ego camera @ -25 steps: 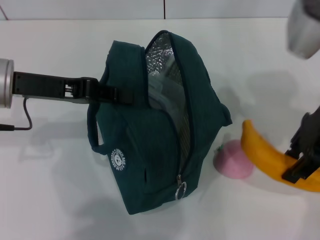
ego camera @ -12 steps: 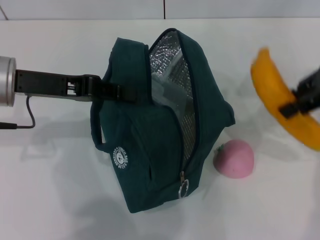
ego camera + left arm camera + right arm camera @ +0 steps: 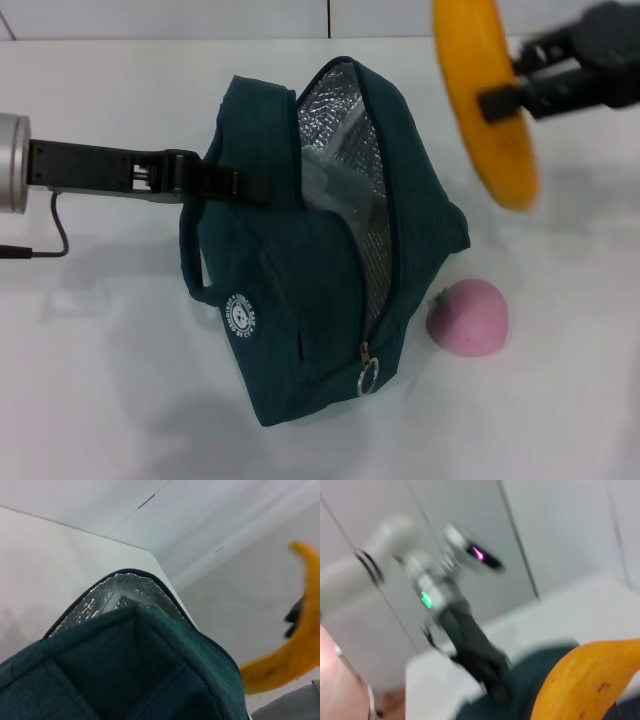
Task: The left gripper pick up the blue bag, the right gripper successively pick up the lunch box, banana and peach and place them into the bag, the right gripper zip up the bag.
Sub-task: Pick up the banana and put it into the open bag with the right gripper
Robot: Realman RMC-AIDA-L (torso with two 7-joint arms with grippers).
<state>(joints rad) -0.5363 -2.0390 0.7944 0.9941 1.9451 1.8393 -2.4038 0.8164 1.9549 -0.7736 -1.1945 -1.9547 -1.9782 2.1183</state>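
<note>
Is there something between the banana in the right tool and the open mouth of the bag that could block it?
Nothing visible does. The right tool holds the banana in the air beside the bag. The left tool holds the bag's mouth open. The peach lies on the table, away from that path.

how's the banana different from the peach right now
The banana is held up in the air by the right gripper, near the open mouth of the bag; the peach sits on the table beside the bag, untouched. The banana is long, curved and orange-yellow; the peach is round and pink. The banana looks the longer of the two. Neither is in the bag yet.
</note>
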